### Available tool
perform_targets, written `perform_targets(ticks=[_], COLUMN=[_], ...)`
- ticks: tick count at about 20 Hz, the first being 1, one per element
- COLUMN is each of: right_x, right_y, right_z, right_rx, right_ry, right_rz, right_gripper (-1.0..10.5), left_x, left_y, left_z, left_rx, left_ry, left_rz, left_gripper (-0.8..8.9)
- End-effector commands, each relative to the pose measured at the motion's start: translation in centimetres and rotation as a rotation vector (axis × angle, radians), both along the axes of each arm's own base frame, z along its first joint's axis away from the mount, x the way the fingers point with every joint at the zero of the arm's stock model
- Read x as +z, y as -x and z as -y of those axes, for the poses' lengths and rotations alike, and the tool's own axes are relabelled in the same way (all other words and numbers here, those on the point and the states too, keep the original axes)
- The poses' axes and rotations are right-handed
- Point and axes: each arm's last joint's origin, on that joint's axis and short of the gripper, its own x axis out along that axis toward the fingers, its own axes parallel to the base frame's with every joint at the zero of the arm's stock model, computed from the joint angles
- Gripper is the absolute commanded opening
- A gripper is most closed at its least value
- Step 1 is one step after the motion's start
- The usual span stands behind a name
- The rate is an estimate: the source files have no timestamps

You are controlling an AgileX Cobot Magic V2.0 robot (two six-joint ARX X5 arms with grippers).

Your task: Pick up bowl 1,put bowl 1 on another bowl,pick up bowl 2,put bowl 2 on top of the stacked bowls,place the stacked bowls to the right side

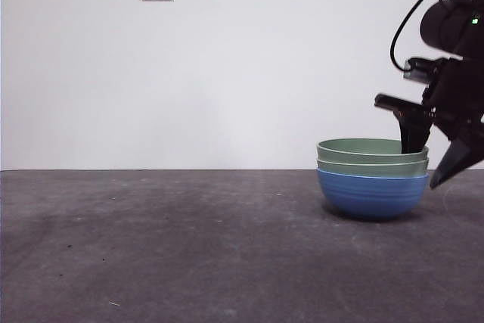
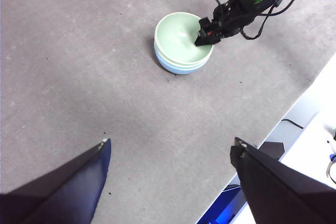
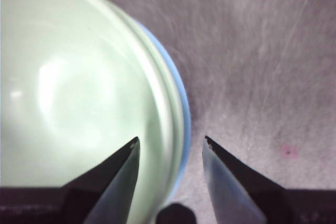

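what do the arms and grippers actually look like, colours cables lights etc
Both grippers have black, tapering, pointed jaws. The right gripper hangs from a bulky black arm with looping black cables and a small green light. The left gripper shows only two broad black jaws, one with a bluish sheen.

You see the stacked bowls in smooth, plastic-looking material with a soft sheen: the top green one's inside shows blurred highlights, and the blue bowl looks satin. The tabletop is matt, rough grey (cloth-like, mottled). The right pincer has matt black jaws.
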Motion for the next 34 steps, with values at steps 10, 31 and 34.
perform_targets(ticks=[10,31,34], right_x=[9.1,14.8,14.8], right_y=[7.8,22.4,22.4], right_z=[0.5,0.0,0.0], right_rx=[0.106,0.346,0.346], right_ry=[-0.067,-0.06,-0.06], right_rz=[0.087,0.087,0.087], right_gripper=[2.0,0.0,0.0], left_x=[-0.4,-0.4,-0.4], left_y=[0.3,0.3,0.2], left_z=[-0.2,-0.1,-0.1], left_rx=[-0.014,-0.03,-0.03], left_ry=[-0.041,-0.054,-0.054], left_rz=[-0.027,-0.014,-0.015], left_gripper=[3.81,-0.04,-0.04])
